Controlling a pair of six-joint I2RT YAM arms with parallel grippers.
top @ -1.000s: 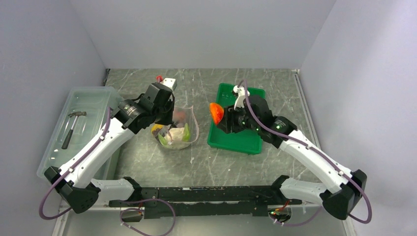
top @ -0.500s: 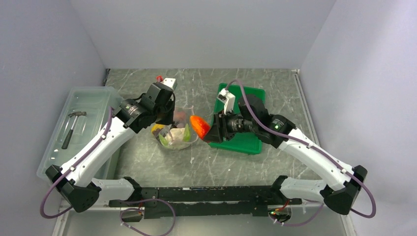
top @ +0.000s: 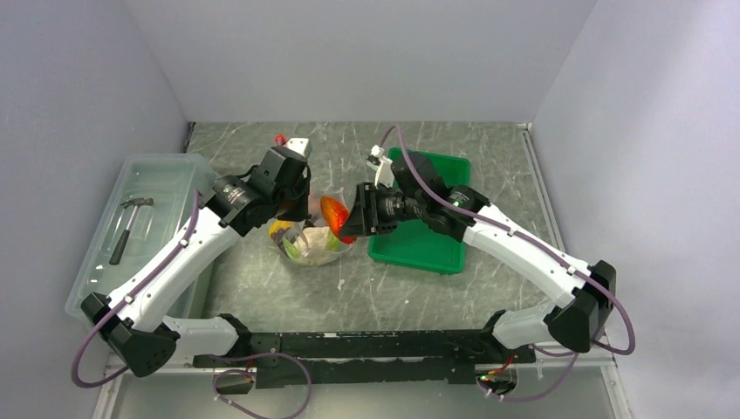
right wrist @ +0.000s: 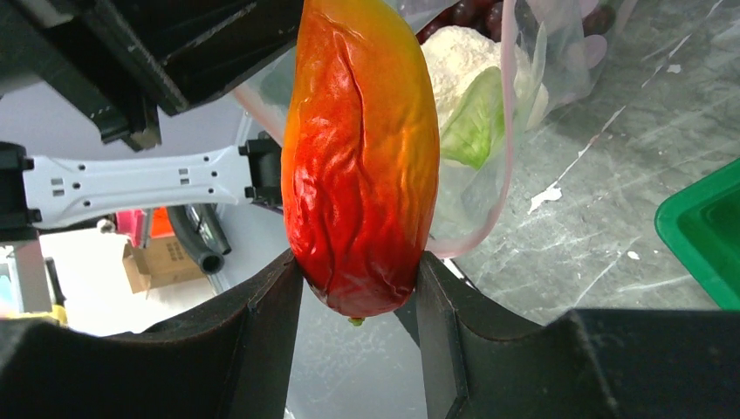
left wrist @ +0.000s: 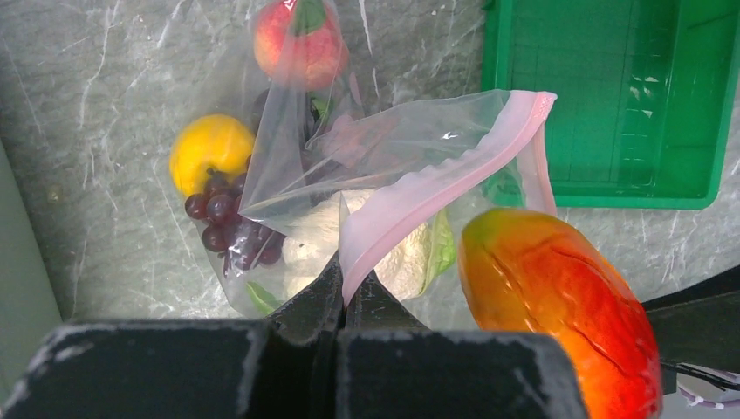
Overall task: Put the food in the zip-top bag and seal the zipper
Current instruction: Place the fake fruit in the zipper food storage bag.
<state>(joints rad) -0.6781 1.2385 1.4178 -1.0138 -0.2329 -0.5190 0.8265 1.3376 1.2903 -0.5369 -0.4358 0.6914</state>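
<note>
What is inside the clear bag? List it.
Through the clear bag: grape bunch, yellow fruit, red fruit and pale leafy vegetable. Crumpled plastic and the orange-red fruit in front hide anything beneath.

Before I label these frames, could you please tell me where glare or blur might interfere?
Top external: even, soft light, no glare. Left wrist: small glints on the zip-top bag, dark left fingers slightly soft. Right wrist: orange-red fruit sharp, faintly shiny; right fingers in shadow.
</note>
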